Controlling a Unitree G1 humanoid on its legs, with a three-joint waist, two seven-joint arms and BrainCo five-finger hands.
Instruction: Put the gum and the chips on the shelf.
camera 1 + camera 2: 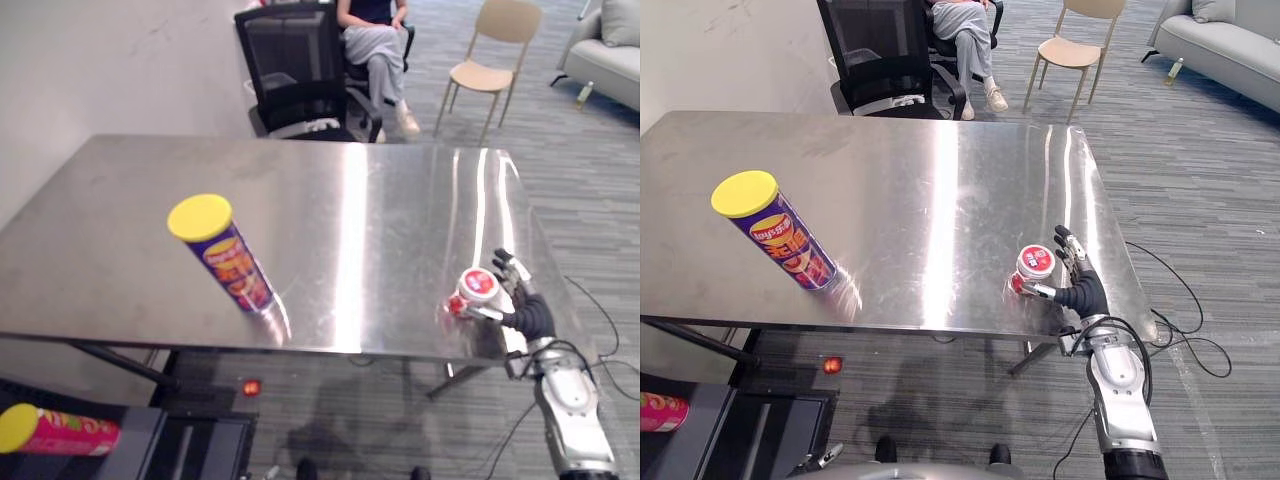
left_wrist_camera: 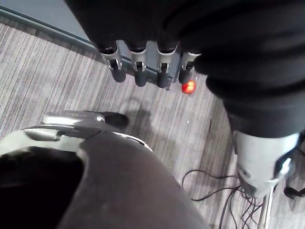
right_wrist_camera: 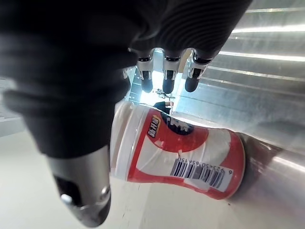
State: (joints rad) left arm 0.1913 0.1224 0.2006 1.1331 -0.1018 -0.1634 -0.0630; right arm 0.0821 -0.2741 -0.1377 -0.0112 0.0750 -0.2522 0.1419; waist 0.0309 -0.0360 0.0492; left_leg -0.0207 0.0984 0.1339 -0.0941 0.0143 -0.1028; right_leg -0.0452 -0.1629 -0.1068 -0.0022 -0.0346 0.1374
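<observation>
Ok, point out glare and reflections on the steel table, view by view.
Left eye view: bright streaks run down the table at its middle and right side, plus a glint beside the chips can. Right eye view: the same streaks, one ending near the gum tub by the right hand. Right wrist view: light bands cross the steel past the gum tub.

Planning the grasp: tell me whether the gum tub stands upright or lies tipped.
Upright: the gum tub stands on its base on the table, lid up.
</observation>
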